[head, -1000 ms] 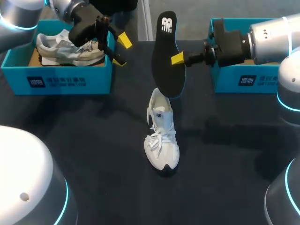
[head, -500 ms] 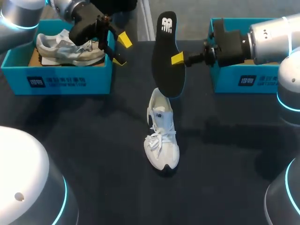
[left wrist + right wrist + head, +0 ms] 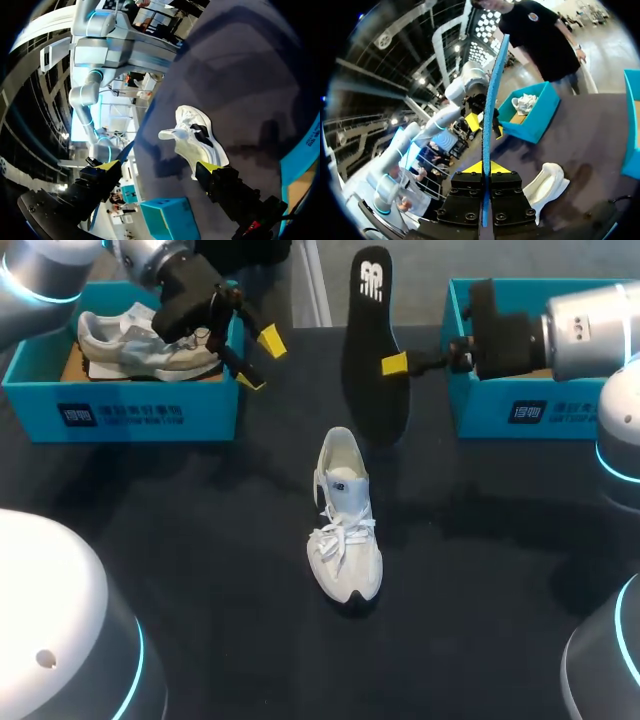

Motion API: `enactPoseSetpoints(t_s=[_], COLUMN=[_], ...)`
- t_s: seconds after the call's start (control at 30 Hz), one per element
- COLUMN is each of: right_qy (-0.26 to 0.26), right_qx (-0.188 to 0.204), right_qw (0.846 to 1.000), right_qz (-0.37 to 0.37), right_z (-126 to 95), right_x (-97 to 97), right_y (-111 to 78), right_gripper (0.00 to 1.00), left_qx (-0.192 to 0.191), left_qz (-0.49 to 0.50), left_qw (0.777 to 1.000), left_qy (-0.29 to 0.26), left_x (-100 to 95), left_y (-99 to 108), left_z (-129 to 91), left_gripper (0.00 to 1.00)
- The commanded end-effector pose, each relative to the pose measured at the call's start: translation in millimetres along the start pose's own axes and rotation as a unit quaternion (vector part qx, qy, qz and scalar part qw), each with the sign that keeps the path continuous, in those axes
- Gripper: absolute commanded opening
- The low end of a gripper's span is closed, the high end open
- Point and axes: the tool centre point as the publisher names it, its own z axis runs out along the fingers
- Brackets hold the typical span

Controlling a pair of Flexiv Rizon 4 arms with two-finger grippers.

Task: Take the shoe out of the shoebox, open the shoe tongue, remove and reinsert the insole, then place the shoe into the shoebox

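Now two shoes, two shoeboxes, one insole tight in right claw, left claw spread.

Left tool spread wide; right tool pinched tight.

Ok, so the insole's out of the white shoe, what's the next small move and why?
Probably lower the insole toward the opening of the white shoe for reinsertion. The right gripper is shut on its edge, holding it upright above the table just beyond the shoe's heel; the left gripper is open, off near the left shoebox.
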Motion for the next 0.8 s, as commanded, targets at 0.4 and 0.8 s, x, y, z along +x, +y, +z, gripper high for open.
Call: enactPoseSetpoints(t_s=[0.4,0.8], right_qy=[0.014,0.012], right_qx=[0.011,0.001], right_qw=[0.999,0.998], right_qz=[-0.035,-0.063], right_z=[23.9,42.7], right_x=[-45.1,-67.2], right_y=[22.7,24.3], right_gripper=[0.00,0.00], left_qx=[-0.038,-0.044], left_qz=[-0.029,-0.038], left_qw=[0.998,0.997], left_qy=[0.034,0.043], left_x=[33.4,54.8], left_y=[-7.8,-4.2], left_z=[-5.6,-3.3], left_gripper=[1.00,1.00])
